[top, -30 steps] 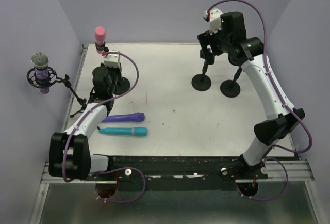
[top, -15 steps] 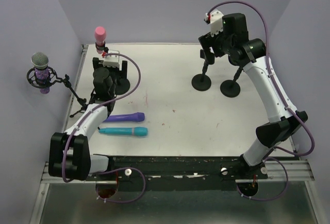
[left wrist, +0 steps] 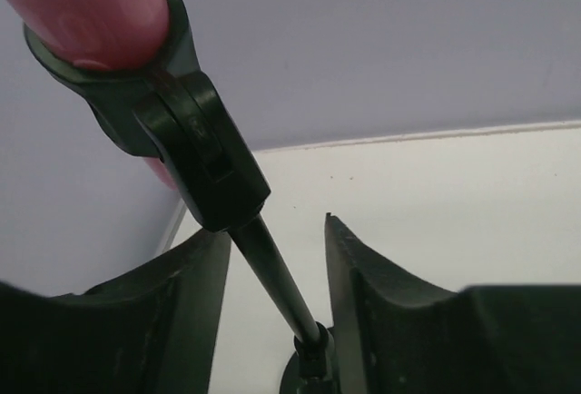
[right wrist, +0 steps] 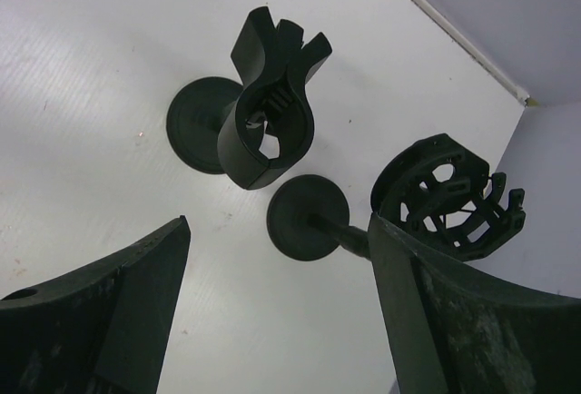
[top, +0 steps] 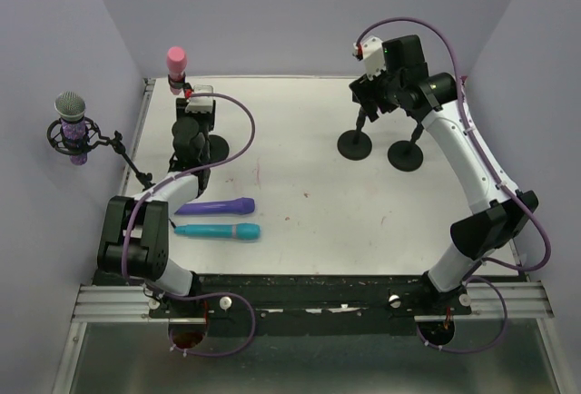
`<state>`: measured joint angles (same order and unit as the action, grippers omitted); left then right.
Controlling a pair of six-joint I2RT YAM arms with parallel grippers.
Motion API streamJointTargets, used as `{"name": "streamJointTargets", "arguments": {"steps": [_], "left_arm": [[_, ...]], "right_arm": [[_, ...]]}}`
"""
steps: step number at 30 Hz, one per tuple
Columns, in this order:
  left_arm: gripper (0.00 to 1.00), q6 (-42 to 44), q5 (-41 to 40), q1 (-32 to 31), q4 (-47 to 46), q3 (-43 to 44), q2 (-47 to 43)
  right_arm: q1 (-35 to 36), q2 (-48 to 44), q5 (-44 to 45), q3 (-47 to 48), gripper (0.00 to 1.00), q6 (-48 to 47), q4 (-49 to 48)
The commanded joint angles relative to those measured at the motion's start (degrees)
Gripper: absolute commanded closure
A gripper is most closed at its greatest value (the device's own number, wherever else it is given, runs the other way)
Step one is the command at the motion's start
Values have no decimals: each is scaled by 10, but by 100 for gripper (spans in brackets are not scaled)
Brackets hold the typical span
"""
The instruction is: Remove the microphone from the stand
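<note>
My left gripper (left wrist: 275,226) had its fingers spread, and the stand rod (left wrist: 270,267) ran up between them with a gap on either side. The pink microphone (left wrist: 91,8) sat in the clip (left wrist: 182,131) at eleven o'clock from my fingertips, near the table's (top: 300,176) ten o'clock corner. My right gripper (right wrist: 277,221) hung spread wide over a clamp stand (right wrist: 268,113) and a shock-mount stand (right wrist: 445,194) at one o'clock.

It was a robot test cell in a laboratory, as shown by the plain pale-violet panel walls (top: 300,13) closed around a flat white tabletop (top: 309,194) and by the two black-and-white robot arms (top: 472,158) bolted to a grey metal rail (top: 517,299) at its near edge.
</note>
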<state>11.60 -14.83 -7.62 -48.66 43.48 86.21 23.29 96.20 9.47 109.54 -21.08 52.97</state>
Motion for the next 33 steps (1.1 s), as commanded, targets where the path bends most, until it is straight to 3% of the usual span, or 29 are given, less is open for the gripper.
{"name": "streamJointTargets", "arguments": {"steps": [1,8,14,19,23,26,33], "left_arm": [[55,-4,-11,1,-58,4,-7],[100,-5,30,0,-48,-27,-37],[100,-11,51,-8,-48,-47,-61],[100,-60,105,-25,9,-42,-91],[100,-147,202,-45,90,-14,-101],[100,-245,322,-57,142,18,-91],[100,-279,425,-165,71,-4,-69]], "right_arm": [[2,-4,13,-12,13,-9,6],[3,-19,9,-41,14,-6,-6],[3,-39,14,-69,14,-9,-9],[3,-46,18,-77,15,-16,-14],[3,-50,8,-70,15,-24,-6],[3,-54,-11,-55,15,-32,12],[3,-94,-50,-70,15,-54,35]]}}
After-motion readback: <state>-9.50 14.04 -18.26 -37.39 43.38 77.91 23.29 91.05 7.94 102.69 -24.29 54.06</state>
